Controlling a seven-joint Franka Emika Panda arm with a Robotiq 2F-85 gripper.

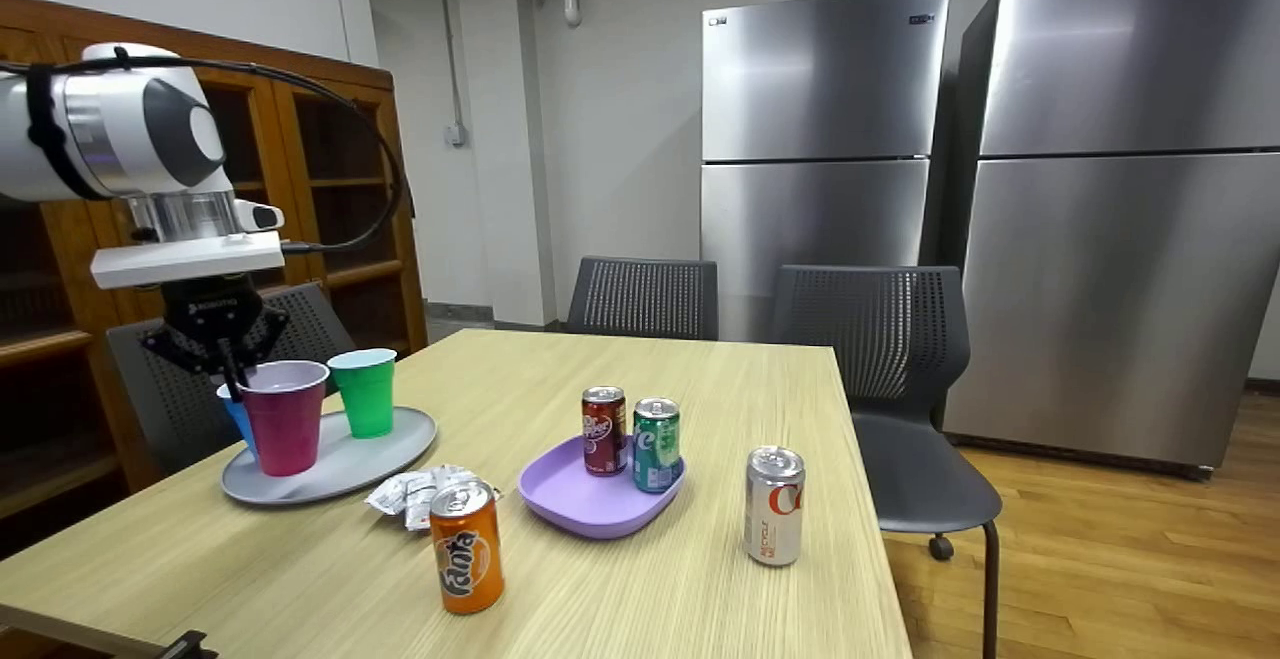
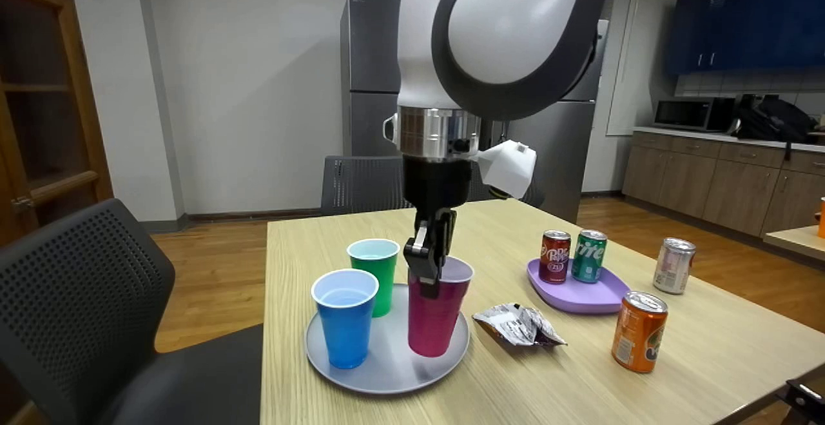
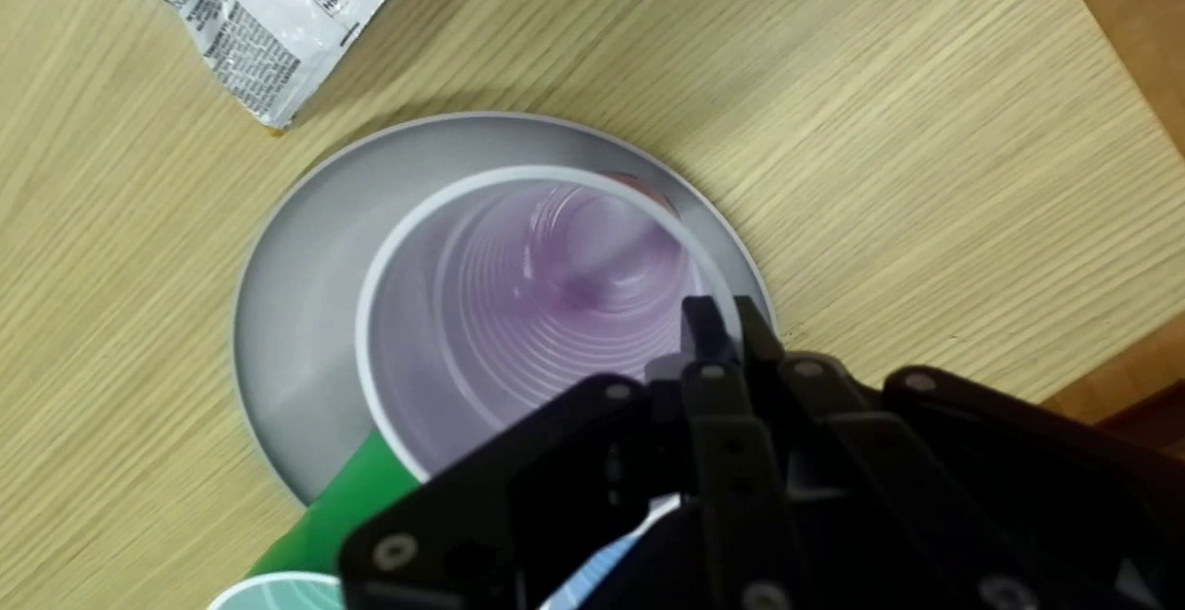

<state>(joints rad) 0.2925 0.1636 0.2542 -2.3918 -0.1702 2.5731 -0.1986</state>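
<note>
The arm (image 1: 125, 129) bends at the wrist (image 1: 190, 216), its pincer (image 3: 731, 321) pointing down, fingers (image 2: 423, 265) pinched close together.

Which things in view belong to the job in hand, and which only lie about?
Seemingly in the job:
gripper
magenta cup, rim gripped
gray plate beneath, perhaps

Probably just lying about:
blue cup
green cup
foil packet
purple plate
red can
green can
orange can
silver can

The room is bright, with soft light. The fridge (image 1: 820, 129) has shiny pale patches. A big, faint shadow slants across the wall (image 2: 258, 102). In the wrist view, the tabletop (image 3: 926, 175) looks bright, but the fingers (image 3: 705, 334) are dark and blurry.
</note>
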